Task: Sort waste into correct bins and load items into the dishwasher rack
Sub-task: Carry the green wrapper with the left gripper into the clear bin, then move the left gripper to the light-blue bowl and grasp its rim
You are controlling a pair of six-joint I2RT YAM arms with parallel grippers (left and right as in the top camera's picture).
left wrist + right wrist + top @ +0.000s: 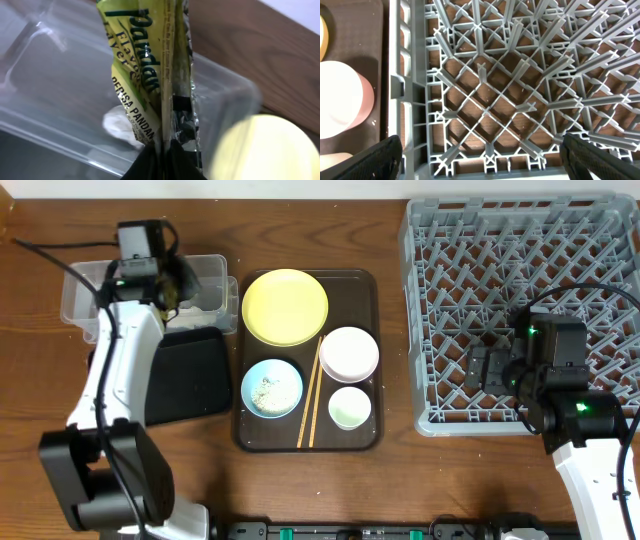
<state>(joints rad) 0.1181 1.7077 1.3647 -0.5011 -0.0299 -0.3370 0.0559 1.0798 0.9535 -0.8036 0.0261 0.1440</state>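
Observation:
My left gripper (162, 155) is shut on the green snack wrapper (145, 75) and holds it over the clear tub (205, 280), whose wall (60, 90) shows in the left wrist view. The black tray (190, 375) lies in front of the tub. The yellow plate (285, 306), light blue bowl (271, 388) with rice scraps (266, 390), white-pink bowl (349, 353), white cup (350, 407) and chopsticks (311, 392) rest on the brown tray (370, 285). My right gripper (480, 157) is open and empty over the grey rack (470, 240), near its front left part (485, 100).
The white-pink bowl (340, 100) and the brown tray edge (377, 75) lie just left of the rack wall in the right wrist view. The left arm (120, 370) reaches over the black tray.

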